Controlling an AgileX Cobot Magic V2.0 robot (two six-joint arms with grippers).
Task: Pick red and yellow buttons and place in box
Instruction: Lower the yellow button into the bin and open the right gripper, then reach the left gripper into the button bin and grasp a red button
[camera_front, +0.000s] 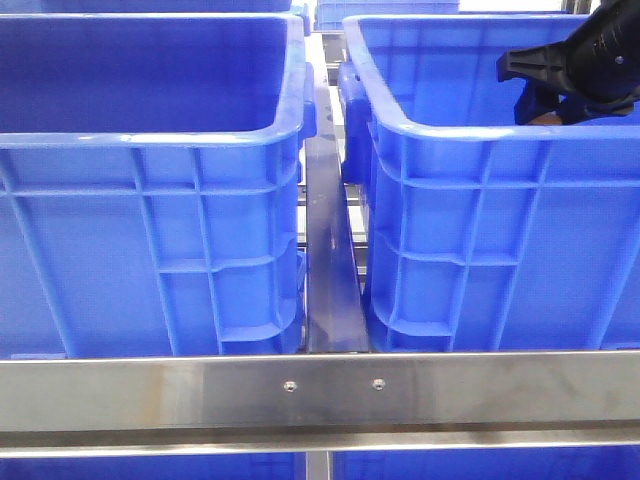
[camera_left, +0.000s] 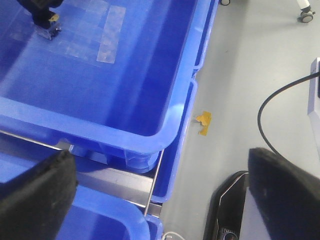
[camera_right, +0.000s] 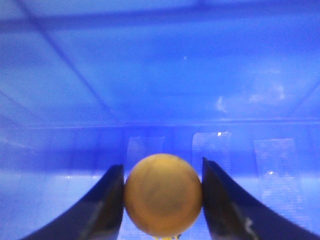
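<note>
My right gripper (camera_front: 515, 88) is shut on the orange-yellow button (camera_right: 163, 194), which fills the gap between the two dark fingers (camera_right: 107, 200). It hangs inside the right blue crate (camera_front: 480, 130), near its top; a sliver of the button (camera_front: 545, 118) shows under the fingers. The left wrist view shows this gripper (camera_left: 42, 17) low over the crate's floor. My left gripper (camera_left: 160, 190) is open wide and empty, above the crate's corner rim (camera_left: 165, 130) and the room floor. The red button is out of view.
A second, alike blue crate (camera_front: 150, 135) stands on the left, a narrow gap with a steel bar (camera_front: 328, 270) between them. A steel rail (camera_front: 320, 385) runs across the front. Another crate (camera_left: 100, 220), a black cable (camera_left: 280, 95) and a tape scrap (camera_left: 204, 122) lie below.
</note>
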